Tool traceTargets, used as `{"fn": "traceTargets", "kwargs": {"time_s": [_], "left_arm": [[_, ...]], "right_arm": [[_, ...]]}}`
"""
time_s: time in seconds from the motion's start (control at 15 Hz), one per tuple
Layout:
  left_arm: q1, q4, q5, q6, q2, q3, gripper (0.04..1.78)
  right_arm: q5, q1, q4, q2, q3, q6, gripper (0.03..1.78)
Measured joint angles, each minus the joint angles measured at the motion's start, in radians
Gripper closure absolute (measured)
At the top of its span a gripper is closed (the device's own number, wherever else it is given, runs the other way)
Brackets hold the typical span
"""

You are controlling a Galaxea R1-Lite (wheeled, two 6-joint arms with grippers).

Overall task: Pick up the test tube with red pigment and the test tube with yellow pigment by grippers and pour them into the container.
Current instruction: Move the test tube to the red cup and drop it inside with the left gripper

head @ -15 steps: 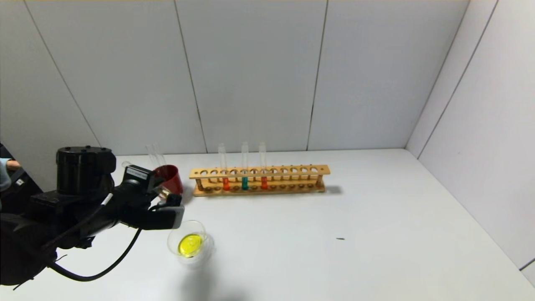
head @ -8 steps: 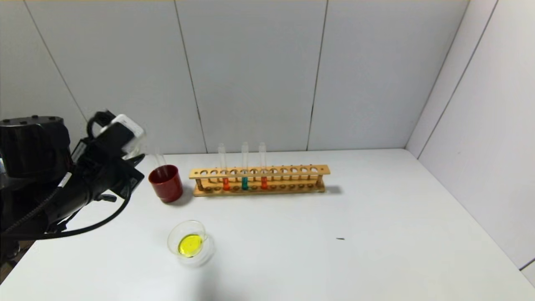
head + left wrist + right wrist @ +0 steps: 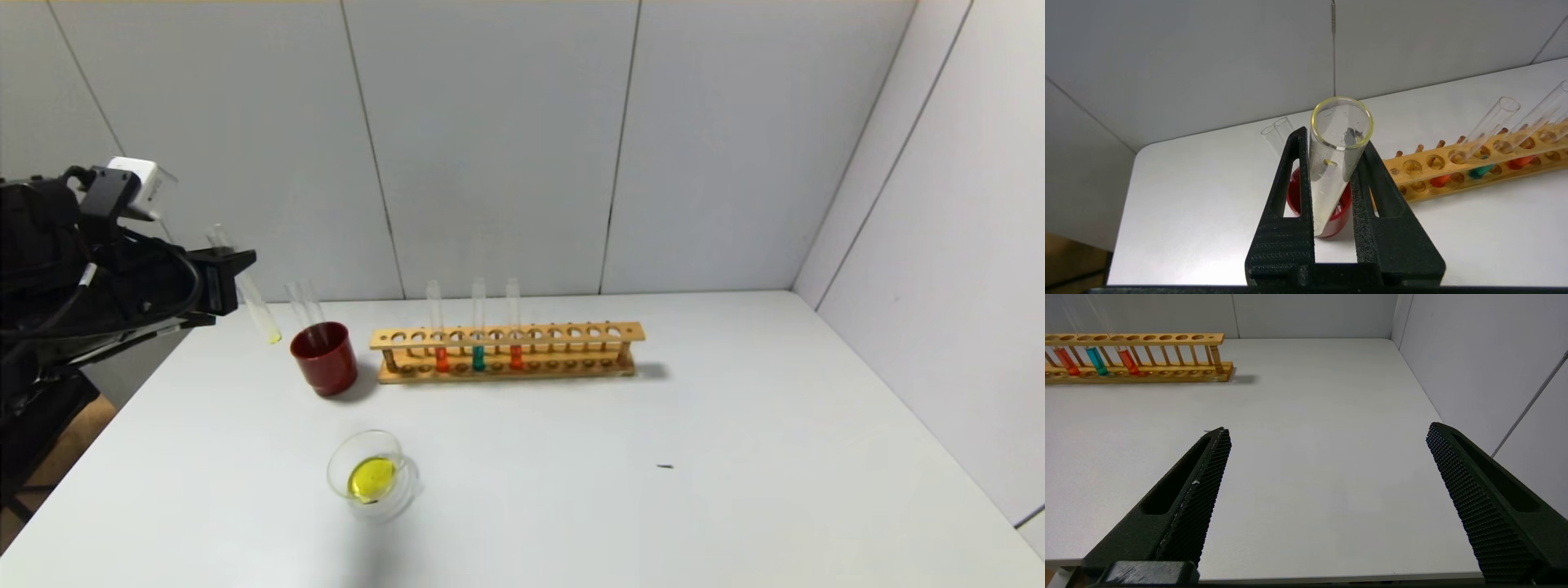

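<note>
- White table [image 3: 571,490] is carrying everything; grey panelled walls are closing it in at the back and on the robot's right.
- Left arm is reaching in from the left edge of the head view, raised above the table's far left corner.
- Left gripper [image 3: 237,273] is clamping the yellow tube [image 3: 249,294] between its two black fingers [image 3: 1286,212]. The tube is hanging tilted in the air, open mouth up, just left of the red cup and not touching it. Only a faint yellow trace is showing at its rounded bottom.
- Right gripper [image 3: 1327,486] is showing only in its own wrist view, fingers spread wide with nothing between them, hovering over bare table near the front right edge.
- Wooden rack [image 3: 506,353] is standing near the back wall, holding three upright tubes side by side: a red tube [image 3: 441,347], a teal tube [image 3: 478,347], and a second red tube [image 3: 515,347].
- Red cup [image 3: 324,359] is sitting just left of the rack, with two clear tubes leaning inside it.
- Glass dish [image 3: 371,478] is sitting nearer the front, well apart from cup and rack, holding a pool of yellow liquid.
</note>
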State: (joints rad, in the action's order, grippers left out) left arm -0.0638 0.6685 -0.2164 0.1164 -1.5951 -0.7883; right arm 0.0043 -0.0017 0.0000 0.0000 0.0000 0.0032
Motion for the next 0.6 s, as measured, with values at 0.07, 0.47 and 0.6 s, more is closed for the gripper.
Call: {"fn": "traceTargets", "kwargs": {"time_s": [0.07,0.47,0.6], "left_arm": [[-0.006,0.0,-0.006,-0.001,-0.031,-0.017,1.51],[-0.011,0.075,-0.011,-0.003,-0.229,-0.11,1.51],[-0.01,0.129,-0.012,-0.001,-0.296,-0.13,1.51]], "right_arm": [[0.0,0.0,0.0,0.0,0.0,0.0,0.06],[0.0,0.0,0.0,0.0,0.0,0.0,0.06],[0.0,0.0,0.0,0.0,0.0,0.0,0.06]]}}
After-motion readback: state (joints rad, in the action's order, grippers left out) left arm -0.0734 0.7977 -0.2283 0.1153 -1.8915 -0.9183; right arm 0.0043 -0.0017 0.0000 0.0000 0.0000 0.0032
